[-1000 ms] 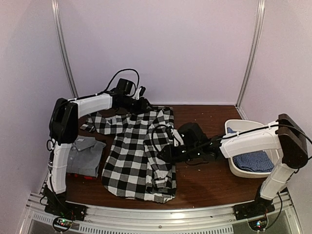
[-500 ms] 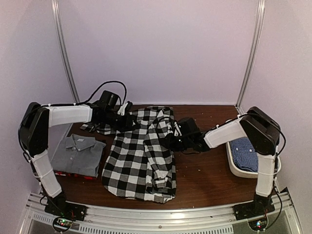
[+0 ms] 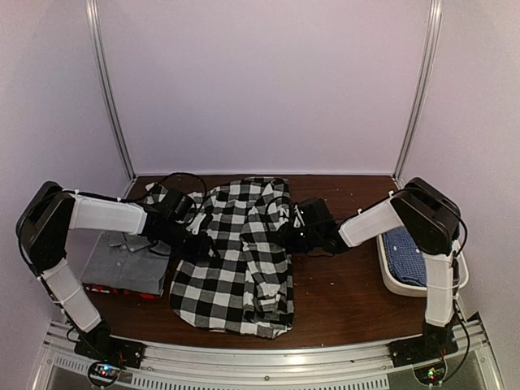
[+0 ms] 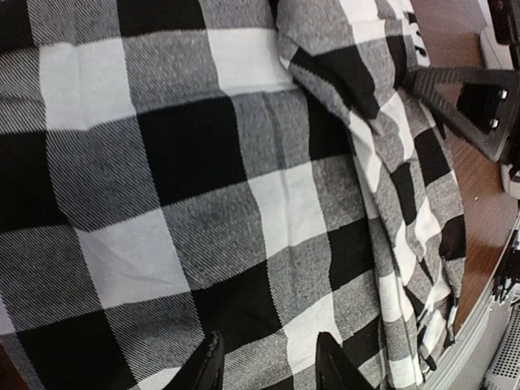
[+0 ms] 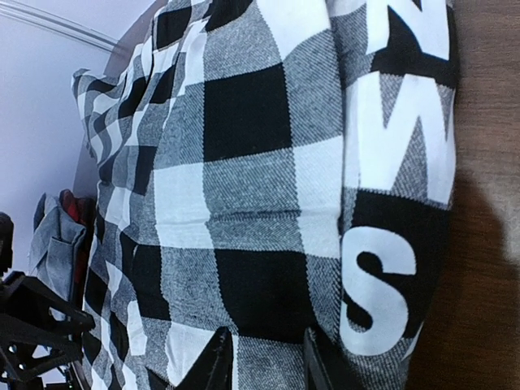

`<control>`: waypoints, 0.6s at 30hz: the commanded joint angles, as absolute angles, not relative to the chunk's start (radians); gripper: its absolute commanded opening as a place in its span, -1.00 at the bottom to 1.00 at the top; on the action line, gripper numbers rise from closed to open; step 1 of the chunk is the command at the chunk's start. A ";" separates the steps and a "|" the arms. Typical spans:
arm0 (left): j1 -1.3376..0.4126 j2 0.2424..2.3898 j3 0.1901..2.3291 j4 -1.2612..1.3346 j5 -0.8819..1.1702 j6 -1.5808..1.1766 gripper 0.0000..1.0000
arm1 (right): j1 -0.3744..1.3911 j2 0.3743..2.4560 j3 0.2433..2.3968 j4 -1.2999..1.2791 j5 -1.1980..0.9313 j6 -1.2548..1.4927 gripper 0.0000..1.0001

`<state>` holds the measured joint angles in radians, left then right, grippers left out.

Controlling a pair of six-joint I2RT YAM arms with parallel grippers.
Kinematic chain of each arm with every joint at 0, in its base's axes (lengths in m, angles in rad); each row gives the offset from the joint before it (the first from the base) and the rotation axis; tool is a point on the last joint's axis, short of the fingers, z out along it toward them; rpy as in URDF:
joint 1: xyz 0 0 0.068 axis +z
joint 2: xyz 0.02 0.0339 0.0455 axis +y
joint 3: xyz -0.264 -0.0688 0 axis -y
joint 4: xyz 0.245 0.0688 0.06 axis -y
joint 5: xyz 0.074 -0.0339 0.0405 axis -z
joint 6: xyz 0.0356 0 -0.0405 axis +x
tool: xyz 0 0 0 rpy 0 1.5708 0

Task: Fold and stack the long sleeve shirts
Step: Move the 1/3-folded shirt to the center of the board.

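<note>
Top view, 12 o'clock = far wall.

- Grey shirt (image 3: 122, 264): folded, collar toward 12, at 9 o'clock of the spread shirt. It lies on the red-black shirt (image 3: 122, 291), which shows only as a red strip along the near edge.
- Left gripper (image 3: 197, 242): low on the 9 o'clock edge of the check shirt (image 3: 240, 268). In the wrist view the jaws are part-closed, with check cloth seen through the gap at the tips, so they are holding nothing.
- Check shirt: centre of the counter (image 3: 341, 284), lying flat, collar end at 12 and hem at 6. A sleeve is folded in along the 3 o'clock side. Large white letters show on a black patch of that side in the right wrist view.
- Right gripper (image 3: 292, 236): on the 3 o'clock edge, opposite the left one. Jaws part-closed, cloth beneath the tips, not gripping it.
- Tub (image 3: 406, 291): at 3 o'clock, well apart from the check shirt, with the blue shirt (image 3: 404, 252) inside.
</note>
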<state>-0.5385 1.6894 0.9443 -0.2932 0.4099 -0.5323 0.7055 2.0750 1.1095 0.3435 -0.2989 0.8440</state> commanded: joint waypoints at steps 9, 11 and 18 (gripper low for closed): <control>-0.713 1.782 0.935 -0.226 0.326 -0.605 -0.21 | 0.645 2.059 1.108 0.214 -0.211 0.761 -0.37; -0.742 1.809 0.954 -0.226 0.321 -0.617 -0.22 | 0.641 2.050 1.101 0.205 -0.206 0.745 -0.37; -0.793 1.851 1.005 -0.238 0.321 -0.640 -0.21 | 0.639 1.992 1.095 0.123 -0.163 0.681 -0.35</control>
